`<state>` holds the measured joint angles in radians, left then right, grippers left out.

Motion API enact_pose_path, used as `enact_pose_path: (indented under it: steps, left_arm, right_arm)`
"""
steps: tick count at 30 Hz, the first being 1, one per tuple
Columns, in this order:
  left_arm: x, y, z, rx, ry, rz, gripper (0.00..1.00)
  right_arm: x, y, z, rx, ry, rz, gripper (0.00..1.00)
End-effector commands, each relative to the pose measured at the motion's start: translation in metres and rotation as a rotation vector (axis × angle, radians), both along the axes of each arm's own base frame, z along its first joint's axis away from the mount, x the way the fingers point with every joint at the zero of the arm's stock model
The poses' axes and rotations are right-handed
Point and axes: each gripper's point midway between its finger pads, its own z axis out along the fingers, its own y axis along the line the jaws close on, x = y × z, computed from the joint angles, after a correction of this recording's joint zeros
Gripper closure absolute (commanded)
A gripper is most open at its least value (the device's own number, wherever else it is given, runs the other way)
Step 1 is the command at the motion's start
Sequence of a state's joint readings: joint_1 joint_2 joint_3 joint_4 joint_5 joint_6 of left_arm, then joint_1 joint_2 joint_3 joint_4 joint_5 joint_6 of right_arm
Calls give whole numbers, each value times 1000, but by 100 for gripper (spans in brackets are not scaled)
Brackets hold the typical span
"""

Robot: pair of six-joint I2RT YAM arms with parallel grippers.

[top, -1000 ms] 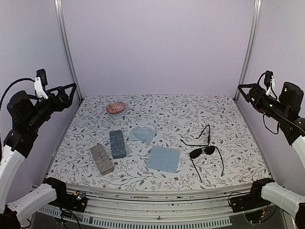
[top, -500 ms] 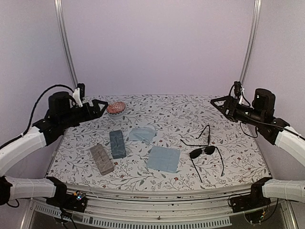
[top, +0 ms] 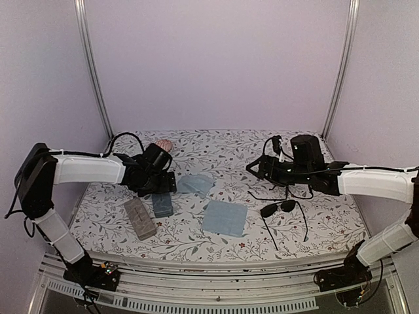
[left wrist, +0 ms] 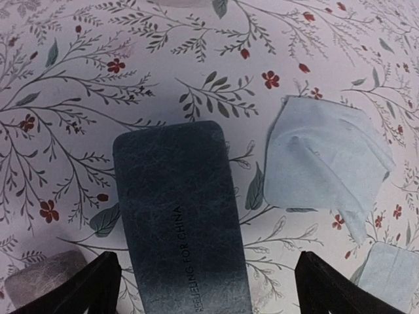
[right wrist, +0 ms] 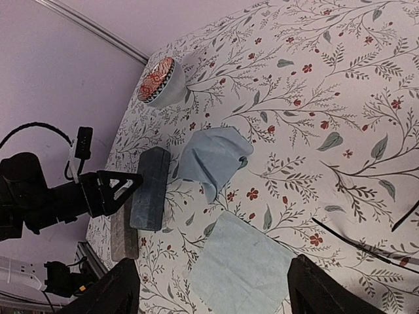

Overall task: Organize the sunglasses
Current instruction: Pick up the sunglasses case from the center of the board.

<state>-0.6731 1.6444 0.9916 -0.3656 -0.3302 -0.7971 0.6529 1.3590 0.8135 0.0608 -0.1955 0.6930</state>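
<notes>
Two pairs of sunglasses lie right of centre. The dark-lens aviator pair [top: 278, 209] rests open. The thin wire pair [top: 262, 197] lies behind it, partly hidden under my right arm, and only its thin arms [right wrist: 366, 245] show in the right wrist view. My right gripper [top: 256, 169] [right wrist: 219, 294] hovers open left of that pair, above the flat blue cloth [right wrist: 242, 261], and holds nothing. My left gripper [top: 162, 190] [left wrist: 206, 294] is open, its fingers wide on either side of the blue-grey case [left wrist: 177, 216] without touching it.
A tan-grey case [top: 140, 218] lies left of the blue-grey case [top: 161, 199]. A crumpled blue cloth [top: 195, 184] sits beside them, with the flat blue cloth [top: 224, 218] nearer the front. A small patterned bowl [right wrist: 159, 78] stands at the back left.
Both arms swung down from raised positions at the sides to low over the table. The left gripper now sits over the blue-grey case, the right by the wire pair.
</notes>
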Motion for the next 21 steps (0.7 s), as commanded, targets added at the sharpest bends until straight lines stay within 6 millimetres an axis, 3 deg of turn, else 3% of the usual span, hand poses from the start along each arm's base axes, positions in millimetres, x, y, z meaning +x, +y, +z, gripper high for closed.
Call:
enact_pose_path:
  steps: [1, 8, 14, 17, 21]
  left_arm:
    - [-7, 17, -16, 100, 57, 104, 2]
    - [-2, 6, -43, 115, 112, 60, 4]
    - [8, -2, -51, 95, 126, 39, 10]
    - [10, -1, -54, 93, 134, 39, 21]
    - [11, 3, -49, 94, 123, 43, 43]
  right_arm:
    - [9, 35, 11, 23, -36, 25, 21]
    - [9, 60, -17, 6, 26, 64, 21]
    - [7, 72, -28, -2, 52, 83, 21]
    - [5, 77, -32, 0, 64, 95, 21]
    - [2, 85, -34, 25, 80, 122, 21]
